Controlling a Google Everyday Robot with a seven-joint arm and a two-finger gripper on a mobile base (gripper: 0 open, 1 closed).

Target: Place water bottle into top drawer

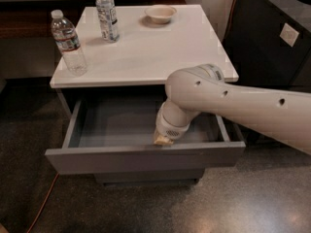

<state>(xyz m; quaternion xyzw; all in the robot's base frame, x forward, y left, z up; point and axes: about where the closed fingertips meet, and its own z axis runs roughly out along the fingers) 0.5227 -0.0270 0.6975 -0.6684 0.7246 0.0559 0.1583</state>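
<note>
The gripper (164, 139) rests on the top drawer (146, 160) front lip, apparently to draw it open. I cannot tell whether the jaws grip. The water bottle (69, 45) stands untouched on the worktop (160, 52), well up-left of the jaws.

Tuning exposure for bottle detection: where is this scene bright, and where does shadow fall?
Camera view: the white tabletop is brightest, lit evenly around the water bottle; the top drawer interior sits in the tabletop's shade, the gripper low inside its front wall; the floor is dim at left, with bright glare at lower right.
</note>
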